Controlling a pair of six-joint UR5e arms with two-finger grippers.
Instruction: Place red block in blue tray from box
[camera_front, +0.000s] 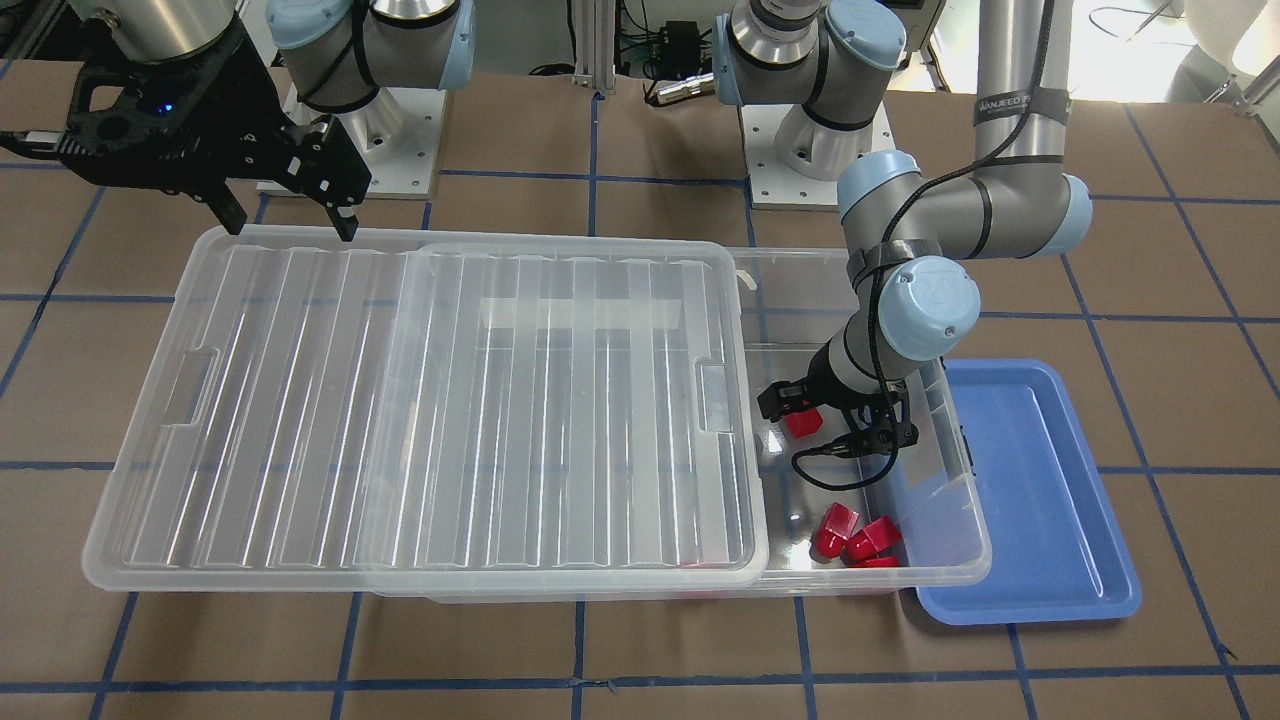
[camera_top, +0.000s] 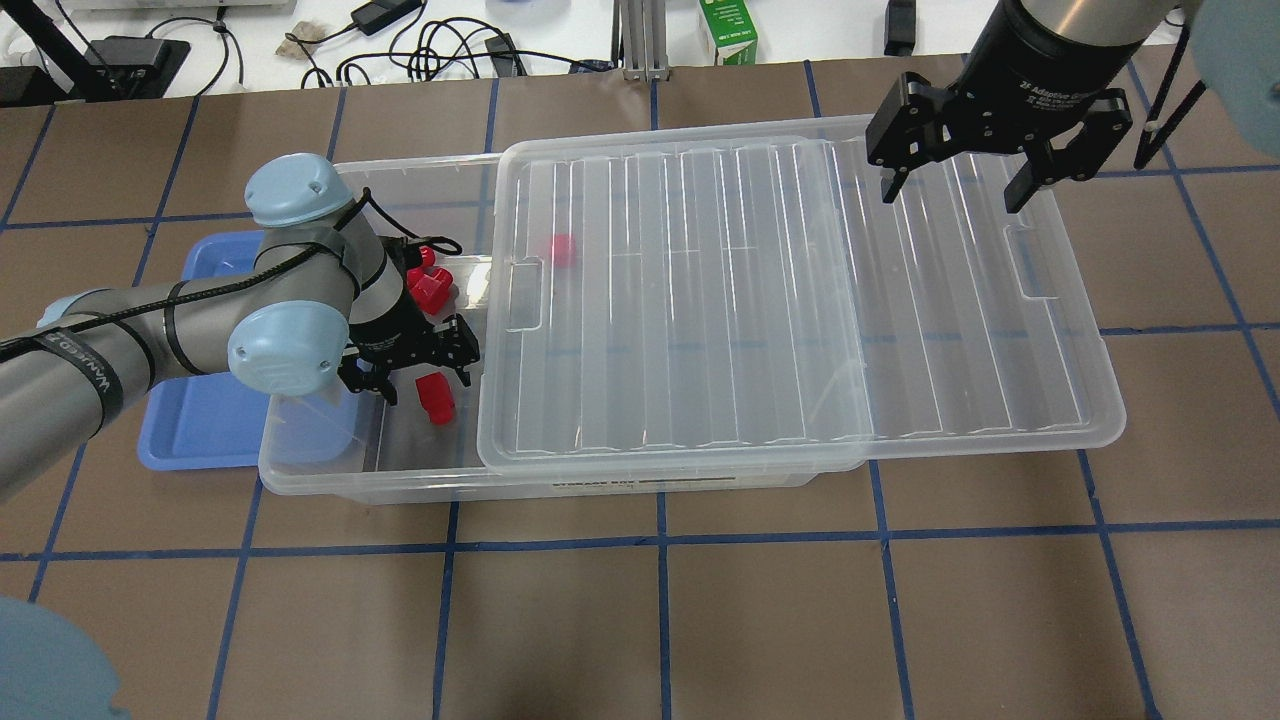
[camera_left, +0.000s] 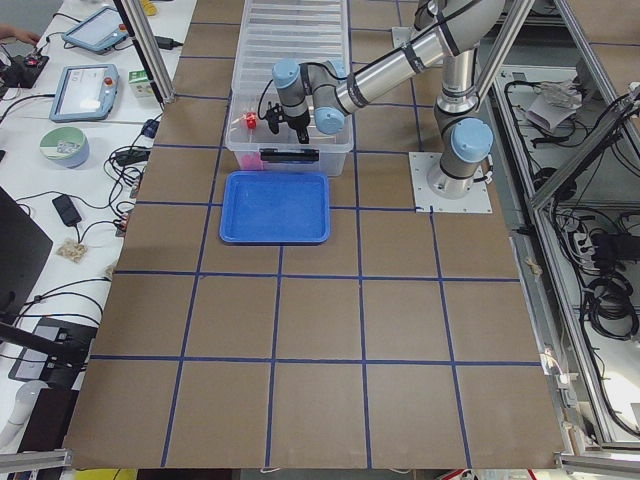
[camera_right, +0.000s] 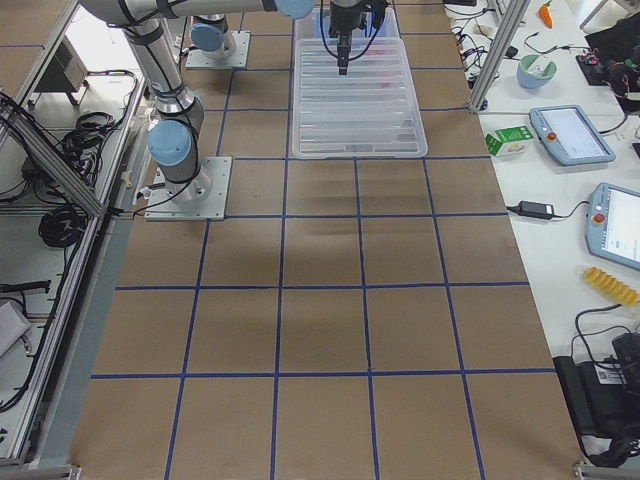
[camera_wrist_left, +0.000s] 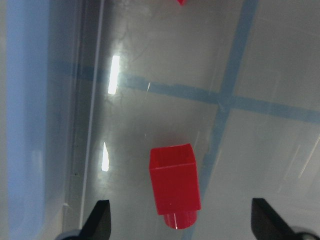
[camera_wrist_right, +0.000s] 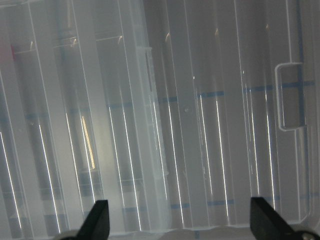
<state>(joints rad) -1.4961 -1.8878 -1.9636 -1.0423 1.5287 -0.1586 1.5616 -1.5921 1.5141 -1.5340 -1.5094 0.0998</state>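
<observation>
Your left gripper (camera_wrist_left: 182, 222) hangs low inside the box (camera_top: 350, 482), fingers spread wide with the red block (camera_wrist_left: 175, 182) lying between them. The block is on its side on the clear floor, stud end toward the wrist camera, and neither fingertip touches it. That stance reads as the last beat before a pinch: the tips look level with the block's body and the gap is generous, so closing should catch the squared sides rather than the narrow stud.

A little farther along the floor, a cluster of spare red blocks (camera_top: 430, 285) sits against the box's far wall, clear of the one you have lined up. Another red block (camera_top: 562, 250) shows faintly through the ribbed lid (camera_top: 700, 300).

The lid lies offset toward the robot's right, overhanging that end and leaving only the left end of the box open. That explains why the left arm works in such a narrow slot.

The blue tray (camera_top: 200, 425) waits just beside that open end, with nothing visible in it. The carry looks to be a short lift over the box wall.

Farthest off, your right gripper (camera_top: 952, 195) hovers above the lid's outer end, fingers apart and holding nothing.
</observation>
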